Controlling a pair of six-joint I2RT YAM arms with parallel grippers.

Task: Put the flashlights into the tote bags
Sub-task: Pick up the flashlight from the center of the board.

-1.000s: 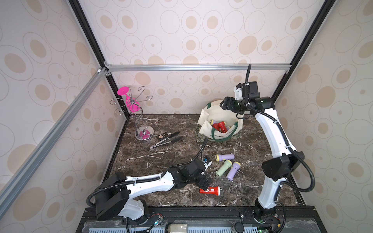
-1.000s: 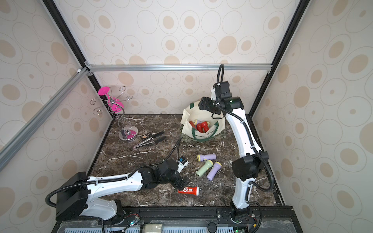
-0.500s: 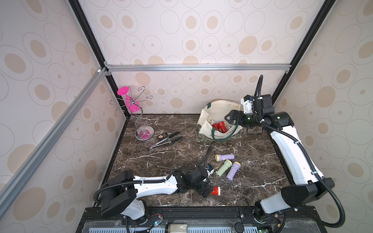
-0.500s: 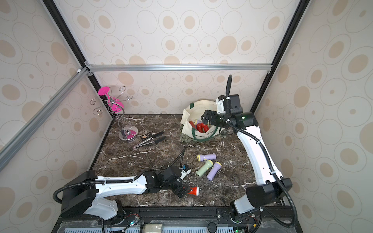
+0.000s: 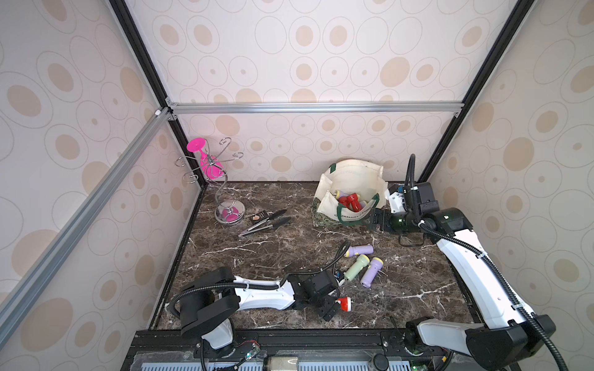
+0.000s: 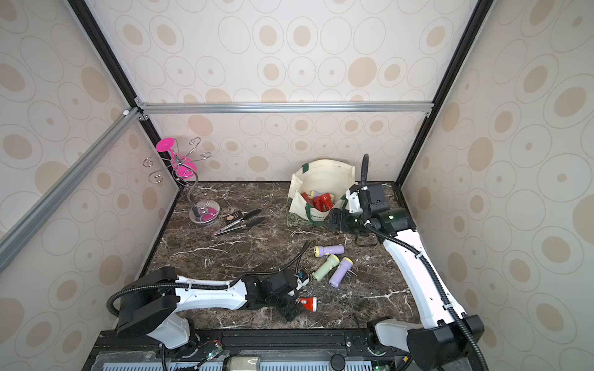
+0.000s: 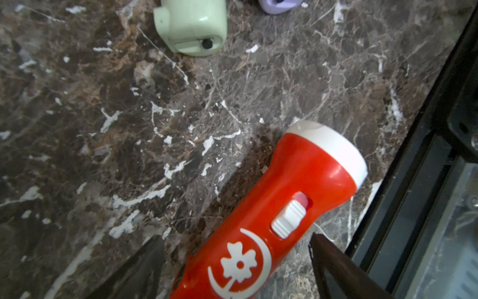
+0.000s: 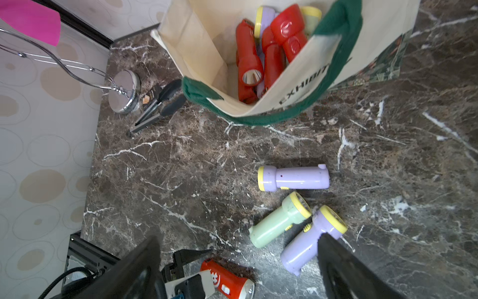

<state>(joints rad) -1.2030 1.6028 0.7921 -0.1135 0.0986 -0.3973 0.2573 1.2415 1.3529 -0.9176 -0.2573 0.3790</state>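
Note:
A red flashlight (image 5: 344, 303) (image 6: 309, 304) lies near the table's front edge. My left gripper (image 5: 331, 302) (image 7: 234, 239) straddles its handle, open, with a gap showing on both sides of the red flashlight (image 7: 284, 207). Two lilac flashlights (image 5: 360, 250) (image 5: 371, 271) and a pale green one (image 5: 356, 267) (image 8: 279, 220) lie loose mid-table. The cream tote bag (image 5: 353, 173) (image 8: 201, 38) stands at the back right, holding several flashlights (image 5: 352, 200) (image 8: 248, 57). My right gripper (image 5: 374, 221) (image 8: 238, 238) hovers open and empty beside the bag's front right corner.
Black-handled tongs (image 5: 266, 221) lie left of the bag. A wire rack with a pink glass (image 5: 209, 160) stands in the back left corner. The black front rail (image 7: 426, 181) runs close beside the red flashlight.
My right arm swung down from above the bag's mouth to its front right side. My left gripper slid forward over the red flashlight, and its jaws have narrowed a little.

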